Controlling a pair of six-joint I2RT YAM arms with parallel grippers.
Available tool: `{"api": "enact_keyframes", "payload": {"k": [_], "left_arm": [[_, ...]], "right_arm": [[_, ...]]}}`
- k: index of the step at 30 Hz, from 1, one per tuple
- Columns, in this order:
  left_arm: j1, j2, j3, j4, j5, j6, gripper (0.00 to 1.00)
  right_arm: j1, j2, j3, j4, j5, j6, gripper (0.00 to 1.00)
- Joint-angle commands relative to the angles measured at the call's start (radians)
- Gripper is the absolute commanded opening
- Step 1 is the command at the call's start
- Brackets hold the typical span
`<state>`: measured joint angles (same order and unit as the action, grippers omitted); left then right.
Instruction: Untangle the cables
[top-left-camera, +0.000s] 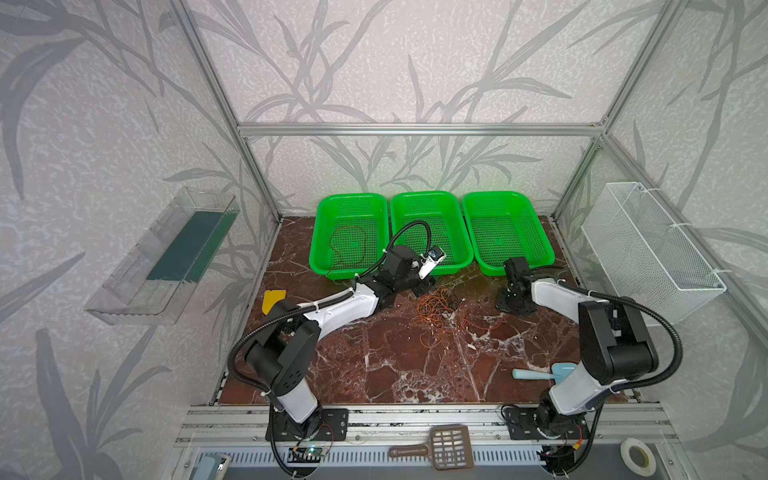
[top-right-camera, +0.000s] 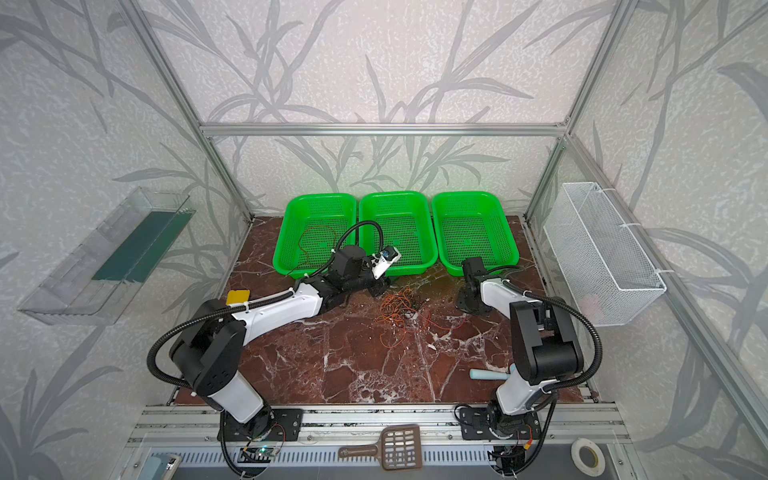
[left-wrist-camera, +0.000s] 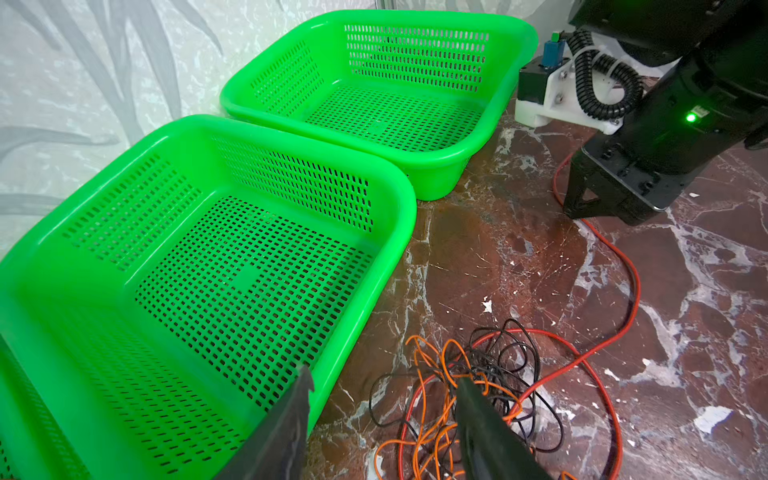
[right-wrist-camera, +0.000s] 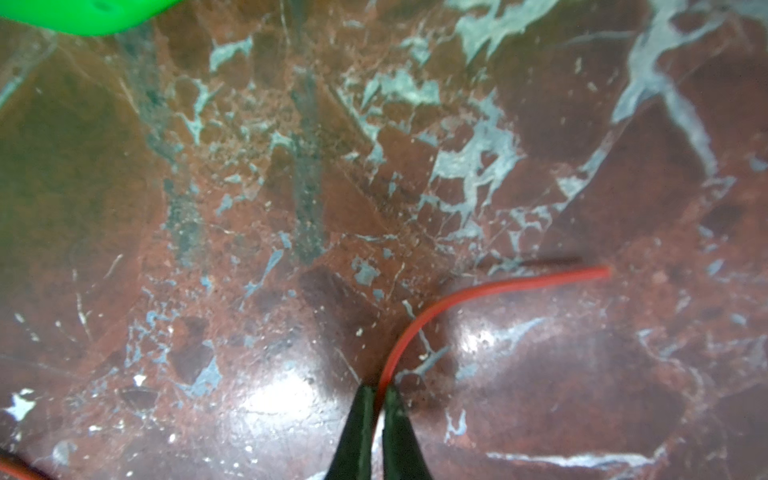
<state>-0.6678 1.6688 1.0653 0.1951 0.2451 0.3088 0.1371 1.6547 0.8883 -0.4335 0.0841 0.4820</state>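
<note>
The cables (top-left-camera: 438, 309) (top-right-camera: 401, 305) lie as a loose tangle of orange, black and red strands on the marble table in both top views. In the left wrist view my left gripper (left-wrist-camera: 384, 376) is open over the tangle (left-wrist-camera: 478, 374), one fingertip above the orange loops and one above the middle basket's rim (left-wrist-camera: 399, 199). From the tangle the red cable (left-wrist-camera: 627, 291) runs to my right gripper (right-wrist-camera: 378, 388). That gripper is shut on the red cable near its free end (right-wrist-camera: 478, 289), just above the table. A red-brown cable (top-left-camera: 349, 245) lies looped in the left basket (top-left-camera: 351, 196).
Three green baskets stand along the back; the middle (top-left-camera: 424, 194) and right (top-left-camera: 496, 194) ones hold nothing. A yellow piece (top-left-camera: 273, 300) lies at the left, a blue scoop (top-left-camera: 540, 373) at the front right. A white wire basket (top-left-camera: 652, 249) hangs on the right wall.
</note>
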Motion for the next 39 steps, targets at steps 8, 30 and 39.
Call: {"api": "enact_keyframes", "payload": {"k": [8,30,39], "left_arm": [[-0.051,-0.038,0.037,0.043,0.058,-0.095,0.65],[-0.255,0.21,0.105,0.254,0.042,-0.284,0.89],[-0.278,0.3,0.244,0.195,-0.01,-0.239,0.74]], "right_arm": [[0.0,-0.203,0.025,-0.058,-0.082,0.012,0.0],[0.047,-0.507,0.129,-0.001,-0.269,-0.006,0.0],[0.055,-0.506,0.136,0.022,-0.311,0.004,0.0]]}}
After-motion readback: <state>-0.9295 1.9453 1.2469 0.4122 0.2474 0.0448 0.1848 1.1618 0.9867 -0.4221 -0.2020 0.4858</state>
